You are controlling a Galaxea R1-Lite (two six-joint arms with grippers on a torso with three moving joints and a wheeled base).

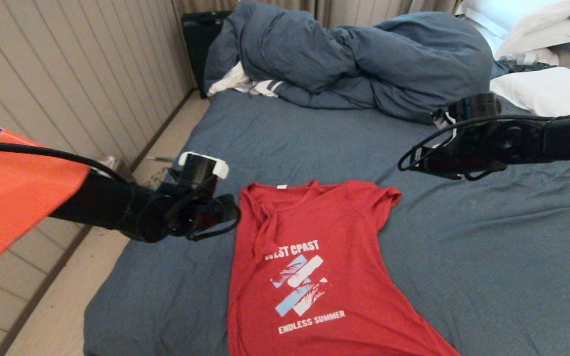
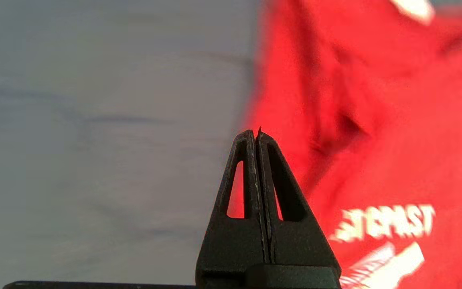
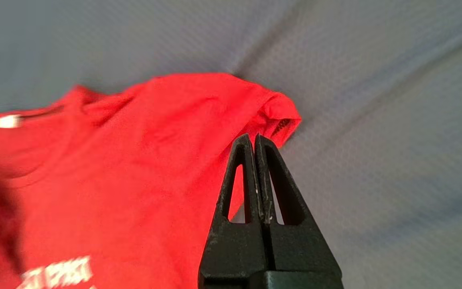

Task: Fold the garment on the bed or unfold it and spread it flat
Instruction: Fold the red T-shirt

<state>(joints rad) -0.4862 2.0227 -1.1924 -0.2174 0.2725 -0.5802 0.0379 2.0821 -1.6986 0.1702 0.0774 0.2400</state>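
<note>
Red garment flat on bed; bare sheet right; both tools pressed together.

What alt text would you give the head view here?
A red T-shirt lies print side up on the blue-grey sheet of the bed, its left sleeve folded in over the chest. The left claw hovers shut beside that shoulder and the right claw hangs shut above the sheet near the other sleeve; a bunched duvet lies behind.

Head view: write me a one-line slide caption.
Red T-shirt lies print-up on the bed, its left sleeve folded inward; left gripper and right gripper hover shut on either side.
</note>
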